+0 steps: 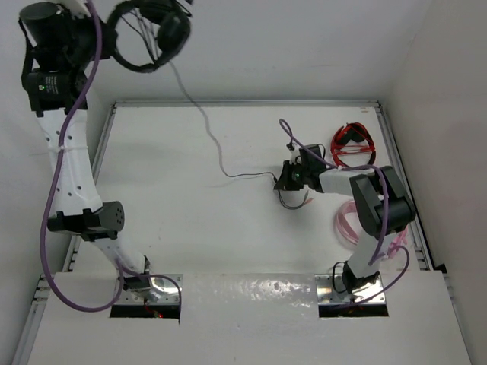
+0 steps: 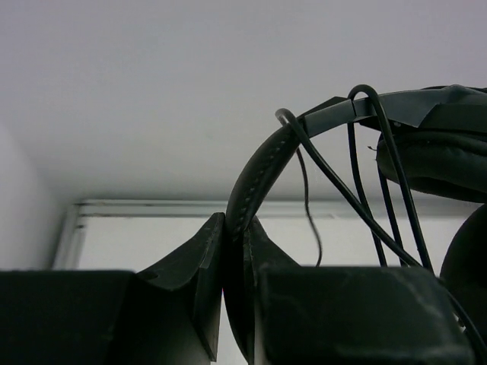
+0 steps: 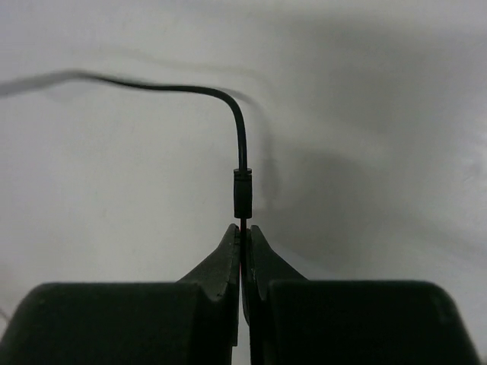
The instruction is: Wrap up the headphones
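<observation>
The black headphones (image 1: 148,34) hang high above the table's far left corner. My left gripper (image 1: 109,36) is shut on their headband (image 2: 262,171), which rises between the fingertips of that gripper (image 2: 236,228). One padded earcup (image 2: 434,160) shows at the right, with loops of cable draped over the band. The thin black cable (image 1: 213,137) drops from the headset to the table and runs right to my right gripper (image 1: 286,179). In the right wrist view that gripper (image 3: 242,232) is shut on the cable just below a small black sleeve (image 3: 241,194). The plugs show near that gripper in the top external view.
Red headphones (image 1: 351,144) lie at the table's far right. Pink headphones (image 1: 348,224) lie partly under my right arm. A raised rim (image 1: 243,103) runs along the back of the table, with white walls on all sides.
</observation>
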Controlling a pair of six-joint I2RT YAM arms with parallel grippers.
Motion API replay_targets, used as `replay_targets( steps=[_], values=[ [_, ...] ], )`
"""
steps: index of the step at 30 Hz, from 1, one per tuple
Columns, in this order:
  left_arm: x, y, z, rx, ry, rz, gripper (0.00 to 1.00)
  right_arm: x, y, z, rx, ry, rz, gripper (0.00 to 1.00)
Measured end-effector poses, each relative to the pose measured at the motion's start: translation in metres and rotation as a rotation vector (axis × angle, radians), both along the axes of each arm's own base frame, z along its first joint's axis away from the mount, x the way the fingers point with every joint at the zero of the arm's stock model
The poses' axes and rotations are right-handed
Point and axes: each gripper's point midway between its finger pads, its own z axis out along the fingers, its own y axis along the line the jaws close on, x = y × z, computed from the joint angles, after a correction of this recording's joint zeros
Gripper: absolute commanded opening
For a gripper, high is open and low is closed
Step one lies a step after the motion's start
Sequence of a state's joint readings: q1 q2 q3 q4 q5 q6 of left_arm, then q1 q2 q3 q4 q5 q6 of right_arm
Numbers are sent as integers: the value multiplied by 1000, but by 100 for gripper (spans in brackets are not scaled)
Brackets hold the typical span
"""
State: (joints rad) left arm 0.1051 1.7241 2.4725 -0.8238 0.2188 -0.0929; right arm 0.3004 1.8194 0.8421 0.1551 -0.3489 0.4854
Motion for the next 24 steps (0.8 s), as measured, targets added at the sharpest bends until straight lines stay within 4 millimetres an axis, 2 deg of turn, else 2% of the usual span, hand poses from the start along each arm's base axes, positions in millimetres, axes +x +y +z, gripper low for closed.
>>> replay_targets(
  steps=[2,4,6,8,9,10,12,13,16,19,22,24],
  values=[
    [7,33,4,-3,-25,121,0,-21,8,5,-1,9,72,0],
    [17,57,-1,2,-33,217,0,-41,22,15,-3,0,187,0],
    [32,71,-15,20,-17,284,0,-67,46,32,0,-4,344,0],
    [50,86,-38,55,13,345,0,-88,74,60,16,-10,502,0],
    [60,94,-51,77,32,372,0,-92,89,81,35,-32,567,0],
    [71,101,-68,104,56,402,0,-93,109,110,70,-81,640,0],
    [92,118,-104,171,115,459,0,-85,136,180,138,-220,726,0],
    [100,126,-123,204,150,485,0,-79,143,216,167,-311,747,0],
    [119,146,-179,304,263,542,0,-77,140,322,222,-568,767,0],
    [129,160,-219,382,350,570,0,-95,123,418,261,-808,769,0],
    [131,168,-234,432,389,591,0,-114,113,462,284,-916,780,0],
    [132,171,-232,454,384,603,0,-124,110,478,301,-954,793,0]
  ],
)
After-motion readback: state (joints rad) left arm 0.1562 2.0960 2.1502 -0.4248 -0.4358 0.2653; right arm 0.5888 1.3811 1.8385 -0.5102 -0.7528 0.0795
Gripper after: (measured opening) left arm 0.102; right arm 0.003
